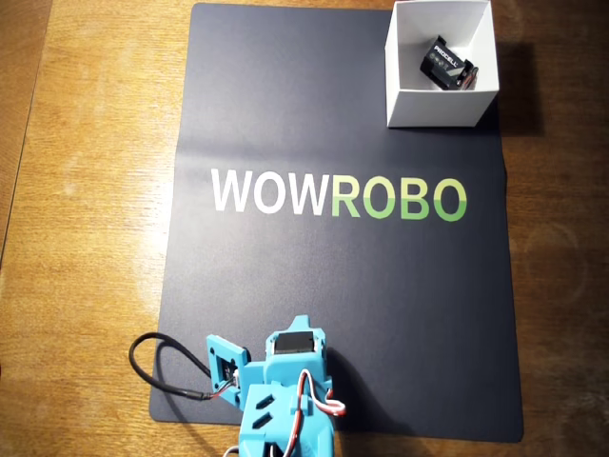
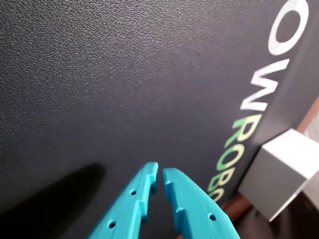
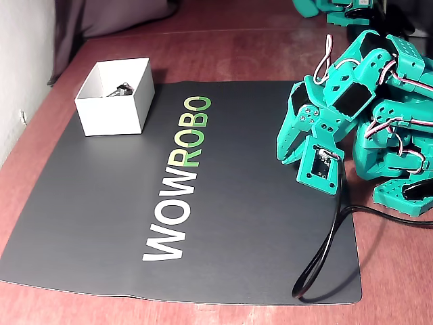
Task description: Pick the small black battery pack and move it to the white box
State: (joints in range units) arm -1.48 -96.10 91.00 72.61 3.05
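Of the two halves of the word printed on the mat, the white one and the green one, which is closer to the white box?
The green half, "ROBO", lies closer to the white box; the white "WOW" sits farther away.

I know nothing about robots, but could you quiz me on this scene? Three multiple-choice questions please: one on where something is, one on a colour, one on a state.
1. Where is the small black battery pack?
A. On the mat's lettering
B. Inside the white box
C. Between the end effector's fingers

2. What colours is the lettering on the dark mat?
A. White and green
B. Red and yellow
C. All blue

3. What state is the end effector in?
A. Clamped on the battery pack
B. Spread wide open
C. Nearly closed with nothing between its fingers

Answers:
1. B, the overhead view shows the pack lying within the box walls.
2. A, "WOW" is white and "ROBO" is green.
3. C, the wrist view shows the teal fingertips almost meeting over bare mat.
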